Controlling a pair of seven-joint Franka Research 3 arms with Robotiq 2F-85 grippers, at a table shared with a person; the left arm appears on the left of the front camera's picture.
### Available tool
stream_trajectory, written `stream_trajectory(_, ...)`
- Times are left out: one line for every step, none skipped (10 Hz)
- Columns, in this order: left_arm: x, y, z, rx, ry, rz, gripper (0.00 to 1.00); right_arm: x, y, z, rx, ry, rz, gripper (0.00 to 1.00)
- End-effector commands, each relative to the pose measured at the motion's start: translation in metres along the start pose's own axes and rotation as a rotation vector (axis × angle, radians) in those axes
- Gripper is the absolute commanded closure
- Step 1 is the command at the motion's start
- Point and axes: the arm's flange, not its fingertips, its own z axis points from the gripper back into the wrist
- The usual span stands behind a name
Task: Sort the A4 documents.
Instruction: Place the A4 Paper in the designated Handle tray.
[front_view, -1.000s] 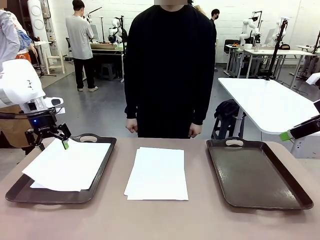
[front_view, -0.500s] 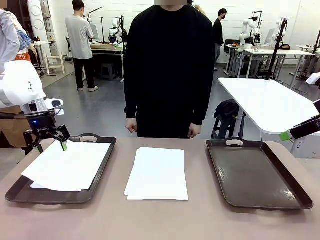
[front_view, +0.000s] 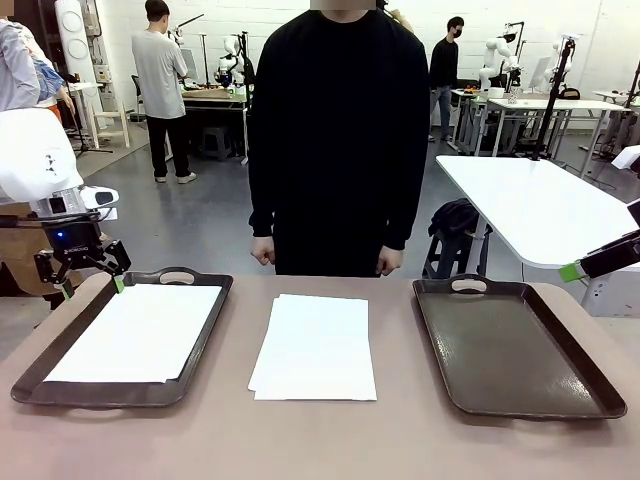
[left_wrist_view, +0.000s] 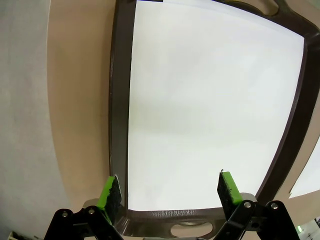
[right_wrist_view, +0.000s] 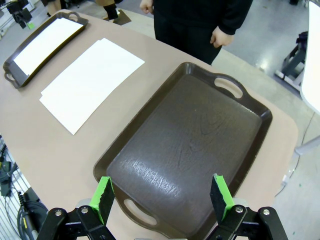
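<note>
LEFT GRIPPER (front_view: 91, 287): jaws spread, empty, above near end of left tray (front_view: 90, 397), sheet (front_view: 133, 332) flat below | RIGHT GRIPPER (right_wrist_view: 162, 194): spread, empty, over bare right tray (right_wrist_view: 190, 135) | A4 DOCUMENTS (front_view: 313, 347): stack between trays, inboard of both grippers, long axis toward person; neither arm clearly nearer.

Front across table (front_view: 320, 440); wrist views downward, left tray (left_wrist_view: 118, 100) probably in both.

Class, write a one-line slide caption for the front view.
Open left gripper hovers beside a sheet-holding tray; more A4 documents wait mid-table.
</note>
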Motion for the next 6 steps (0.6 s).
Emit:
stream_trajectory(-0.0038, -0.0054, -0.0054, -0.017, -0.016, 0.023, 0.0, -0.001, -0.001, -0.0024, 0.019, -0.007, -0.005, 0.0)
stream_trajectory(-0.0052, -0.0071, -0.0087, -0.038, 0.014, 0.006, 0.0, -0.001, -0.001, -0.0024, 0.019, -0.007, -0.005, 0.0)
stream_trajectory(-0.0004, -0.0015, -0.001, -0.005, 0.002, 0.001, 0.0, -0.001, -0.001, -0.0024, 0.019, -0.007, -0.005, 0.0)
stream_trajectory(-0.0004, -0.0015, -0.001, -0.005, 0.002, 0.001, 0.0, -0.001, -0.001, -0.0024, 0.019, -0.007, -0.005, 0.0)
stream_trajectory(-0.0004, -0.0015, -0.001, -0.005, 0.002, 0.001, 0.0, -0.001, -0.001, -0.0024, 0.019, -0.007, -0.005, 0.0)
stream_trajectory(-0.0004, -0.0015, -0.001, -0.005, 0.002, 0.001, 0.0, -0.001, -0.001, -0.0024, 0.019, -0.007, -0.005, 0.0)
